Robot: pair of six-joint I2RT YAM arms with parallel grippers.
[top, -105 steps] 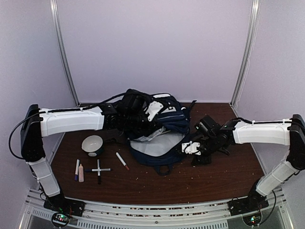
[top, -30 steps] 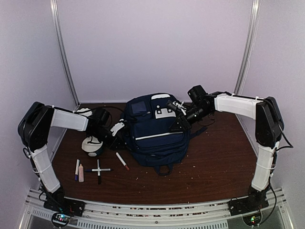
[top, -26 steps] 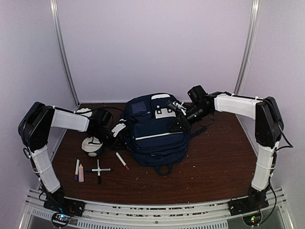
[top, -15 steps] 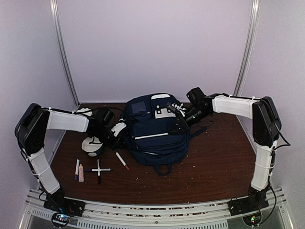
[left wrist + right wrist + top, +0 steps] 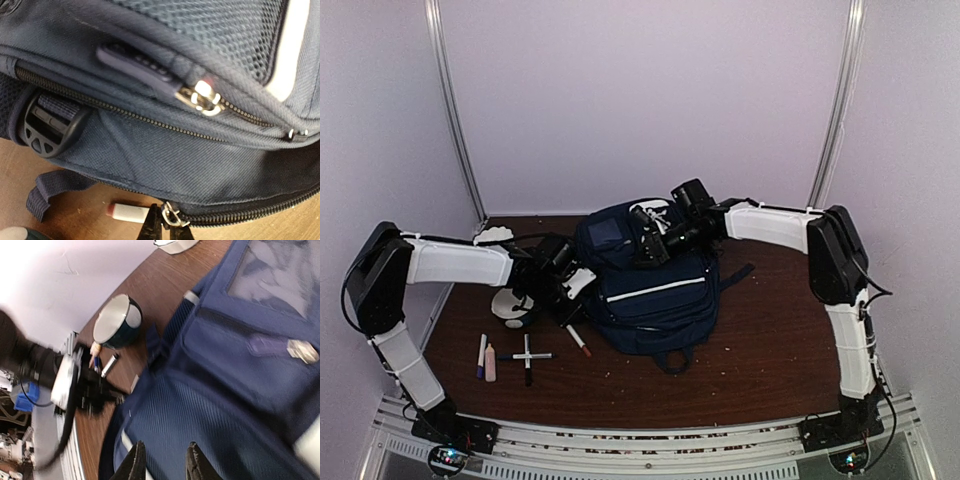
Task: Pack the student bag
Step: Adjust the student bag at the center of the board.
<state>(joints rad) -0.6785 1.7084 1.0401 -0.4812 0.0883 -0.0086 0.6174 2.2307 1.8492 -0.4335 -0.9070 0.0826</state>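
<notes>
Now pinches small metal zipper pull (image 5: 172,216) with left gripper (image 5: 161,227), jaws newly pressed together, low on large navy-blue fabric backpack (image 5: 655,295) (mid-frame from above). Swings right gripper (image 5: 164,462) leftward over its top, jaws part-spread. Probably readies zipping the open bag shut.

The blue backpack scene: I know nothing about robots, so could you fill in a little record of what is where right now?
Bag: navy student bag, front side up on the brown table
Left gripper: shut on a metal zipper pull at the bag's lower edge
Right gripper: fingers apart over the bag's upper fabric, nothing seen between them
Beside the bag: bowl, white inside, dark outside
Loose items: markers on the table, outside the bag
</notes>
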